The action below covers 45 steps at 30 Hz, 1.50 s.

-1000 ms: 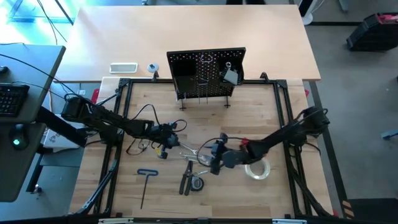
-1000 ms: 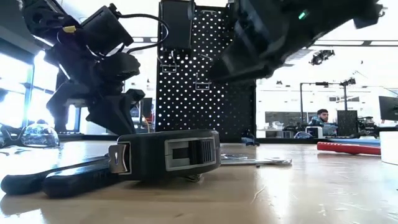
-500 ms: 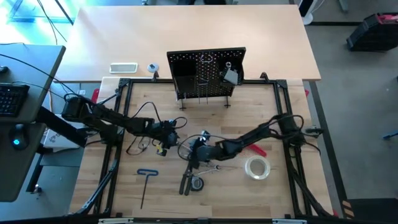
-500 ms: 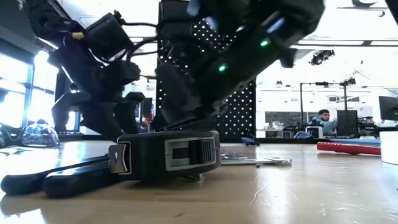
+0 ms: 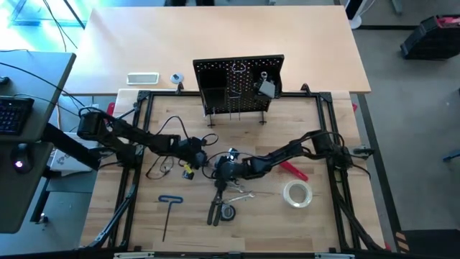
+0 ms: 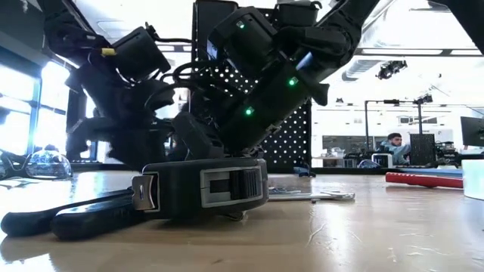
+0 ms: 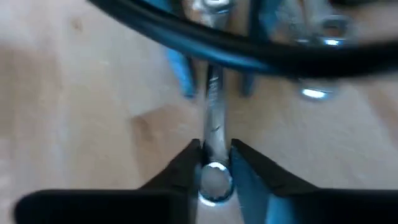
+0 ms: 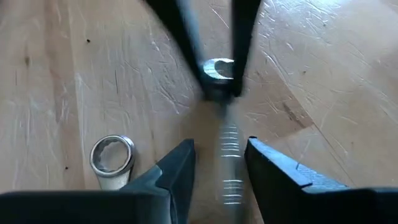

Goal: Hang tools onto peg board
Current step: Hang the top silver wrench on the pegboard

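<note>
No writing reads on the wrench [image 7: 214, 134] between both grippers.

Tape roll [image 5: 297, 193] right of pliers [image 5: 215, 206] — peg board [image 5: 238, 84] behind.

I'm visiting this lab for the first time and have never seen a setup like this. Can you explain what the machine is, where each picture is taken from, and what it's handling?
It is a robot with two dark arms, each ending in a two-finger pincer. One picture looks straight down on the wooden table, one looks level across it, and two come from cameras on the wrists. Both pincers meet mid-table over one silver wrench. The left pincer is closed on its ring end; the right pincer straddles the shaft, open. Nearby lie pliers, a blue T-handle key, a tape roll, a red-handled tool and a tape measure. The black peg board stands behind.
</note>
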{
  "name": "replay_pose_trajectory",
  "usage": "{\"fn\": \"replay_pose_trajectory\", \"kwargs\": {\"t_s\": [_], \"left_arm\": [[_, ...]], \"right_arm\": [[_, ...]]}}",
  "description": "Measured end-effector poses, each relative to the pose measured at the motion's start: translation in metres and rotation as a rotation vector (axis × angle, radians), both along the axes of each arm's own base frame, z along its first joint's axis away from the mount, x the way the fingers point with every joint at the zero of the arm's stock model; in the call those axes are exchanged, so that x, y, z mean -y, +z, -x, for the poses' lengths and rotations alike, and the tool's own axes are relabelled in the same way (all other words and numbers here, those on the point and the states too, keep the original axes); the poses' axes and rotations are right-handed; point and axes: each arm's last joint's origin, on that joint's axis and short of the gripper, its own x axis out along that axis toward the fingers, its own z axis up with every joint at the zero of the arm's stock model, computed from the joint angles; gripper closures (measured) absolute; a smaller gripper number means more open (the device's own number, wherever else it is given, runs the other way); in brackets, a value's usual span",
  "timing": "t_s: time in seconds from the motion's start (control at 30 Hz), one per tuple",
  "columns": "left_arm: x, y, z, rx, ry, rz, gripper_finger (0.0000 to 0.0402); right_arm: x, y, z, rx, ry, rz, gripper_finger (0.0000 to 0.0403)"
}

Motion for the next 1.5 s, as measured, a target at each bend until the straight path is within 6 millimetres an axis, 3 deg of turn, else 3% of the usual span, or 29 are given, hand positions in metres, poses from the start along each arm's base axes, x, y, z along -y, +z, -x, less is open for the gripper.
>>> {"fn": "replay_pose_trajectory", "kwargs": {"t_s": [0.13, 0.3, 0.7, 0.87, 1.2, 1.33, 1.5], "left_arm": [[0.000, 0.000, -0.001, 0.016, -0.019, -0.021, 0.0394], [0.000, 0.001, -0.002, 0.032, -0.028, -0.022, 0.0401], [0.000, 0.006, -0.002, 0.056, -0.011, -0.016, 0.0398], [0.001, 0.011, 0.000, 0.066, -0.014, -0.002, 0.0362], [-0.002, 0.006, -0.001, 0.054, -0.004, 0.019, 0.0232], [-0.006, 0.004, -0.003, 0.059, 0.040, 0.003, 0.0214], [-0.006, 0.004, -0.004, 0.069, 0.041, -0.006, 0.0223]], "right_arm": [[0.001, -0.002, 0.001, -0.019, 0.005, 0.017, 0.0303], [0.003, -0.008, 0.003, -0.056, 0.004, 0.030, 0.0382], [0.001, -0.010, 0.004, -0.069, 0.016, 0.053, 0.0383], [-0.004, -0.009, 0.005, -0.066, 0.023, 0.064, 0.0383], [-0.015, -0.007, 0.004, -0.029, 0.031, 0.117, 0.0383], [-0.018, -0.001, 0.004, -0.012, 0.050, 0.121, 0.0383], [-0.018, 0.006, 0.005, -0.005, 0.059, 0.119, 0.0383]]}}
